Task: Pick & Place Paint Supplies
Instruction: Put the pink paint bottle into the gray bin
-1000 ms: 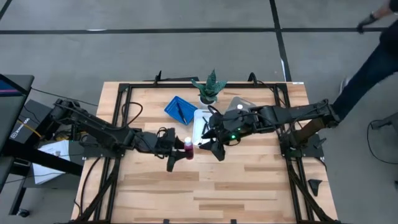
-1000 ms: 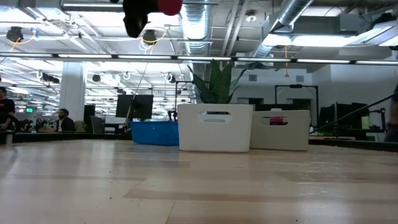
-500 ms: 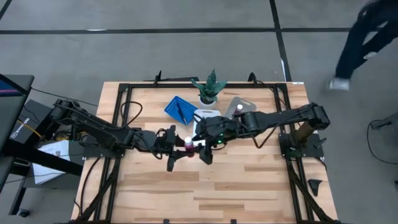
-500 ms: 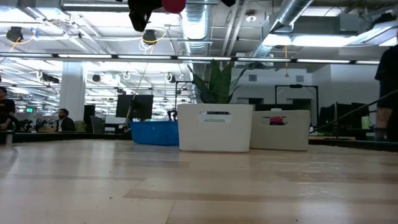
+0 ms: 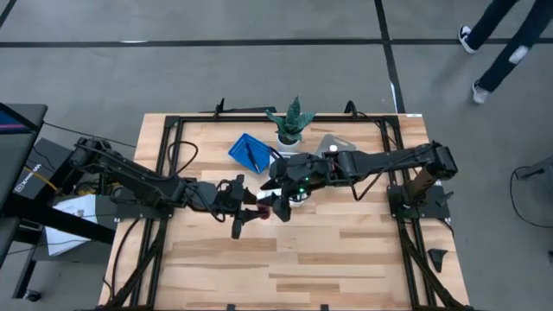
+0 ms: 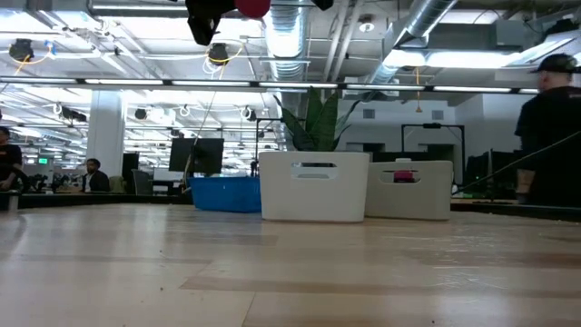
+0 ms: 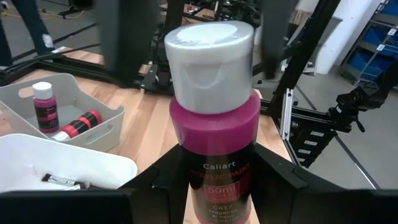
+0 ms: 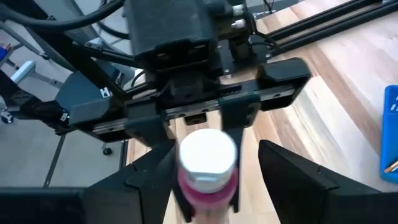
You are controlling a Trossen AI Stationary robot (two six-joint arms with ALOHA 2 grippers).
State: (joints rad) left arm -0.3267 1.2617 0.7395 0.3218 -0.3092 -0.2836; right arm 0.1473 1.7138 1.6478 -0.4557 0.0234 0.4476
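1. So here's where I'm at: my left gripper (image 5: 251,210) is pinching a pink paint bottle (image 7: 214,146) by its body, white cap up, held in the air above the wooden surface (image 5: 346,259), well clear of the trays. My right gripper (image 5: 278,207) has its fingers spread wide on either side of that same bottle, right up at the cap, not closed on it.

2. Biggest worry is the handover. If my left lets go before my right has really clamped, the bottle drops and probably rolls off somewhere.

3. If my right closes only on the cap (image 8: 207,152), I'd guess the smooth plastic could slip or tilt out of the grip.

4. The two grippers are nose to nose, so a small misjudged move could knock fingers together and twist the bottle loose.

5. Count, as far as I can see:
- pink and red bottles: three. One in my grip, two in the grey tray (image 7: 99,127), one standing, one lying down.
- trays: three. The grey one, a white tray (image 7: 93,168) and a blue tray (image 5: 249,151).
- brushes: a couple of thin ones in the blue tray and something dark in the white one; can't count them properly.
- one potted plant (image 5: 290,121).
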